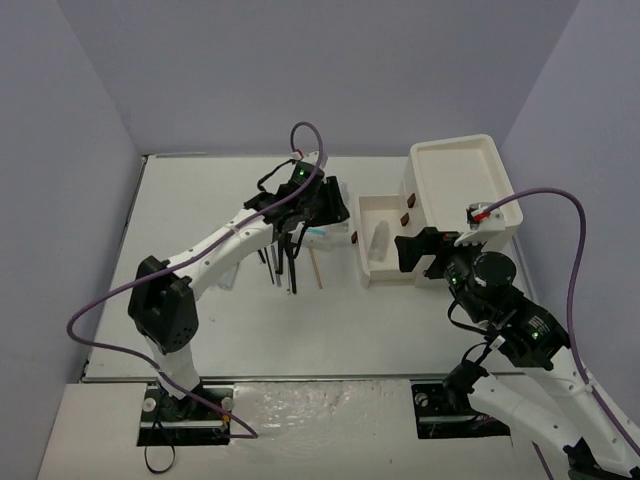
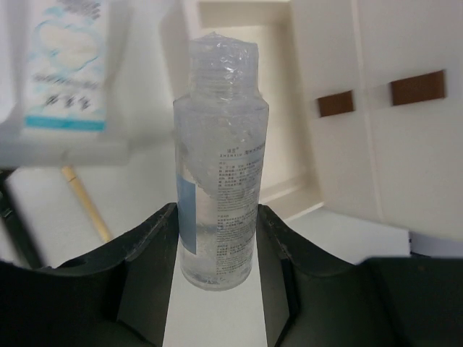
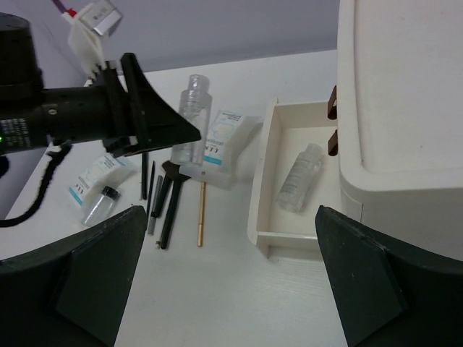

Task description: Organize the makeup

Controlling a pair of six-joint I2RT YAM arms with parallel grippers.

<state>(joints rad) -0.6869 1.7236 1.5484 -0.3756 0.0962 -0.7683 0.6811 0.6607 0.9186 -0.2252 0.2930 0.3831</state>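
Gripping a clear bottle (image 2: 221,144) upright in the part-closed left pincer (image 2: 217,217), left of the open drawer (image 3: 262,173), probably to lay beside the second bottle (image 3: 300,177) inside. Holding right pincer (image 3: 231,217) wide open, empty, before that drawer.
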